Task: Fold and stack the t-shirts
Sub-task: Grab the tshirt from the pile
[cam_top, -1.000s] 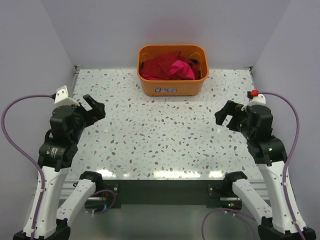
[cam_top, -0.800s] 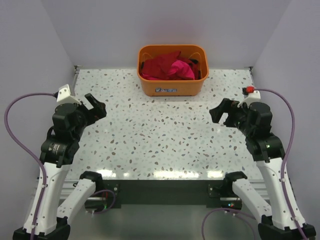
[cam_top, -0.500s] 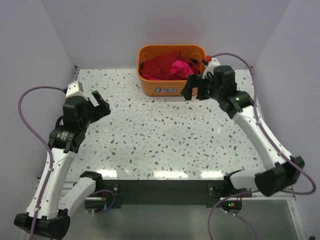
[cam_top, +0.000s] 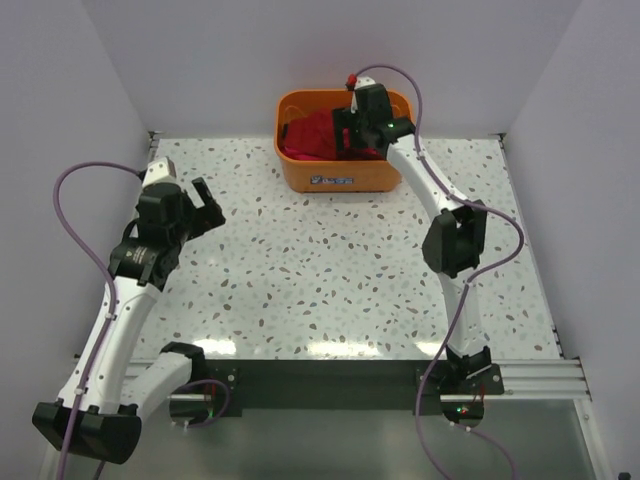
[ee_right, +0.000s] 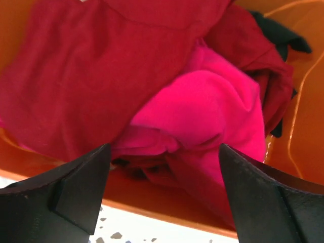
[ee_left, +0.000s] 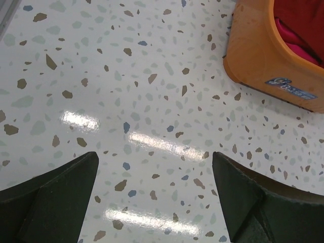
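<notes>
The t-shirts lie crumpled in an orange basket (cam_top: 305,172) at the back of the table. A dark red shirt (ee_right: 96,66) fills the left part and a bright pinkish-crimson shirt (ee_right: 207,109) is bunched at the right. My right gripper (ee_right: 163,152) is open and empty, just above the basket's near rim, over the pink shirt. In the top view it (cam_top: 362,140) hovers over the basket. My left gripper (ee_left: 154,167) is open and empty above bare table, left of the basket (ee_left: 263,66); in the top view it (cam_top: 205,208) is at the left side.
The speckled white table (cam_top: 330,270) stretches between the arms. A dark cloth (ee_right: 278,33) pokes out at the basket's right side. Grey walls enclose the left, back and right. The right arm's links (cam_top: 455,240) reach across the right half of the table.
My right arm has swung from the table's right side far forward to the basket and now hangs over the shirts. My left gripper has moved a little lower.
</notes>
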